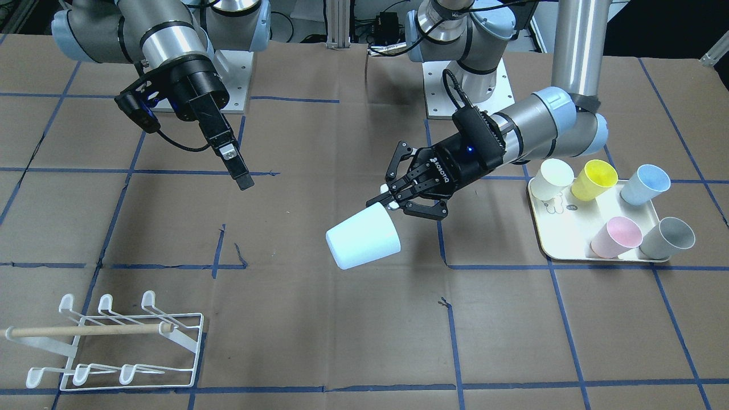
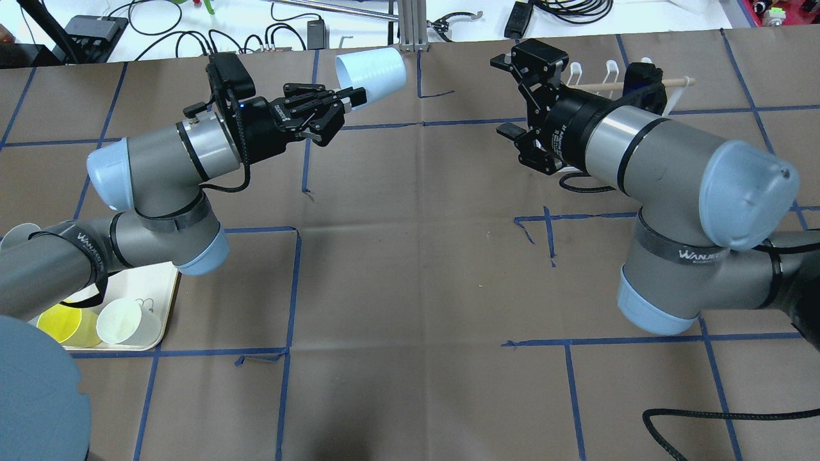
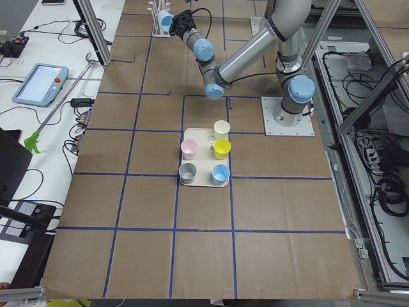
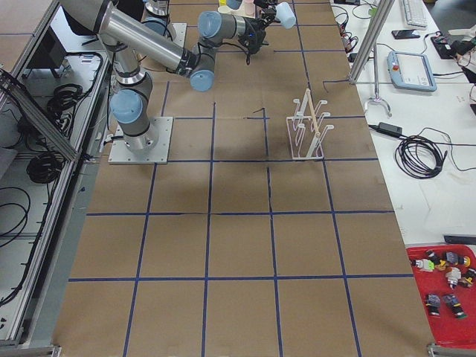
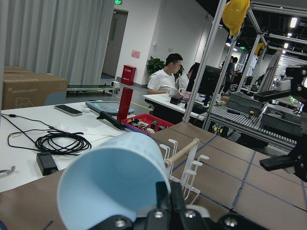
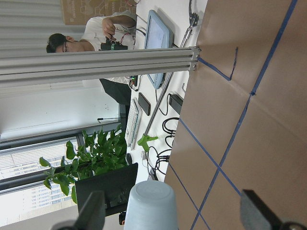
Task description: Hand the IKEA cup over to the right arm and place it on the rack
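The left gripper [image 1: 393,199] had the cup [image 1: 364,239], clamped tight on its rim, and the cup hung on its side in the air over the middle of the table [image 1: 342,353], base pointing across toward the other arm. So the pick looked done: one cup was off the tray [image 1: 569,250], where five more stood waiting in white, yellow, blue, pink and grey. The right gripper [image 2: 503,96] was up and facing it, jaws spread wide, holding nothing. From its wrist camera both fingers [image 6: 93,211] framed the view, with the cup's closed end sitting low between them but well apart from either. There was a clear gap between the two grippers in the overhead view, so the handover itself had not happened. The rack [image 1: 85,330] stood off at the right arm's end of the table with all its prongs bare. By my reading that put the job around the one-third mark. Left to do were closing the gap, getting the right jaws round the cup body, letting the left let go, then carrying it over and dropping it mouth-down onto a prong.
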You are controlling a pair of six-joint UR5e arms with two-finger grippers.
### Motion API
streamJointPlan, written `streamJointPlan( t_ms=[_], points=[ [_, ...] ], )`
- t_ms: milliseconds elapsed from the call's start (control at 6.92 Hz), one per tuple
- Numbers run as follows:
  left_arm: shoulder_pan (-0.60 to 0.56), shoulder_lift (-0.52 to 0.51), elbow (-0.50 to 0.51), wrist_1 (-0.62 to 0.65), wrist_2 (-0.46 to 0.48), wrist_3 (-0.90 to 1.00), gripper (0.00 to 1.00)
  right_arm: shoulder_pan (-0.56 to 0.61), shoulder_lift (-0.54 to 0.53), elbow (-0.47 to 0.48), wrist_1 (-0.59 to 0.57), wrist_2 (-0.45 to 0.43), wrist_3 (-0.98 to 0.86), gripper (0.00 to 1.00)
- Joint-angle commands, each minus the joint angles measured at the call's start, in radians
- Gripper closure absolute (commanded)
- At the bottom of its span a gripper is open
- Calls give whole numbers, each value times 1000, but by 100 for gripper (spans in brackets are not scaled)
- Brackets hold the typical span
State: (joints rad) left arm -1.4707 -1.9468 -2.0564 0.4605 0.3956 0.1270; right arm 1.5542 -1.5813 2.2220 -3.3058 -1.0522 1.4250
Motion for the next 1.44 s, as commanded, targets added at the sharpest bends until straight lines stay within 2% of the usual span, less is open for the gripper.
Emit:
streamJointPlan(
  t_ms=[0, 433, 1155, 1300],
  points=[
    [-28, -23, 2, 39, 19, -4, 96, 9, 30, -1, -12, 8, 2, 0],
    [-39, -29, 4, 43, 20, -6, 96, 85, 102, -33, -21, -6, 3, 0],
    [-43, -31, 7, 43, 34, -7, 96, 153, 243, -203, -11, -14, 8, 0],
    [-43, -31, 9, 43, 34, -7, 96, 155, 260, -209, -12, -14, 8, 1]
  ],
)
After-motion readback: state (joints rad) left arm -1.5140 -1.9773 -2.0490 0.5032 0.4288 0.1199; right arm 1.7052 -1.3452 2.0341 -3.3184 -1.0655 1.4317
